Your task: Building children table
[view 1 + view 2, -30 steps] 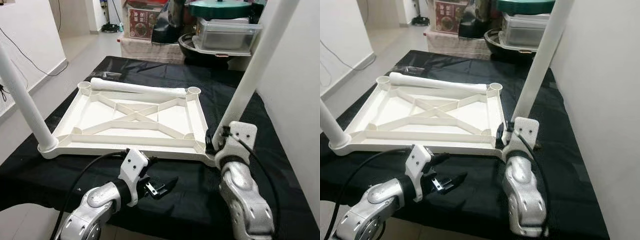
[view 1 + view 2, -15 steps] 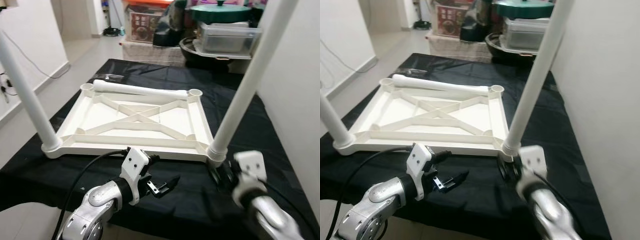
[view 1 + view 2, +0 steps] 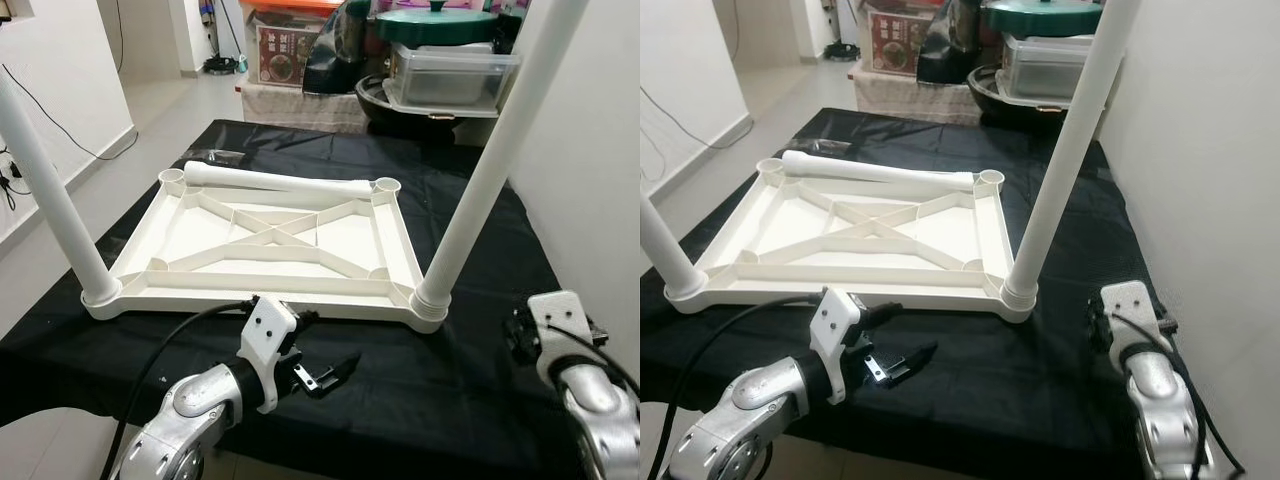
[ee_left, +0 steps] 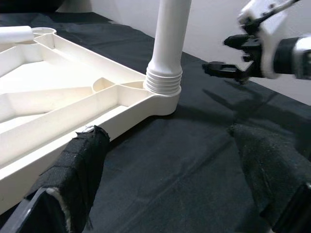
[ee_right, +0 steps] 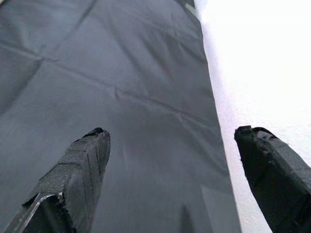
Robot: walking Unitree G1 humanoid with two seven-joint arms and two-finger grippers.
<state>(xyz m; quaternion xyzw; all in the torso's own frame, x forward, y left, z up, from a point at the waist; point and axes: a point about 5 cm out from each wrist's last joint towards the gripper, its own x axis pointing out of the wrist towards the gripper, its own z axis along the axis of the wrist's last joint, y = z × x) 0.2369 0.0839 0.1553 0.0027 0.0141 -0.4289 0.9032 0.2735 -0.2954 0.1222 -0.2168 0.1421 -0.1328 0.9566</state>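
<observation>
The white table top [image 3: 270, 240] lies upside down on a black cloth [image 3: 470, 380]. One white leg [image 3: 478, 180] stands upright in its near right corner socket, another leg [image 3: 55, 200] in the near left socket. A third leg [image 3: 275, 180] lies loose along the far edge, between two empty sockets. My left gripper [image 3: 325, 375] hovers open just in front of the top's near edge. My right gripper [image 3: 517, 335] is open over bare cloth, to the right of the near right leg and apart from it. The left wrist view shows that leg's threaded base [image 4: 163, 82] and the right gripper [image 4: 223, 70] beyond it.
A pot with a green lid [image 3: 440, 20] and a clear storage box [image 3: 450, 70] stand behind the table. A white wall [image 3: 600, 150] runs close along the right side. The floor [image 3: 60, 210] drops away on the left. The black cloth's near edge hangs just below my arms.
My right gripper has let go of the near right leg and drawn back to the right. The leg stays upright in its socket. The left arm has hardly moved.
</observation>
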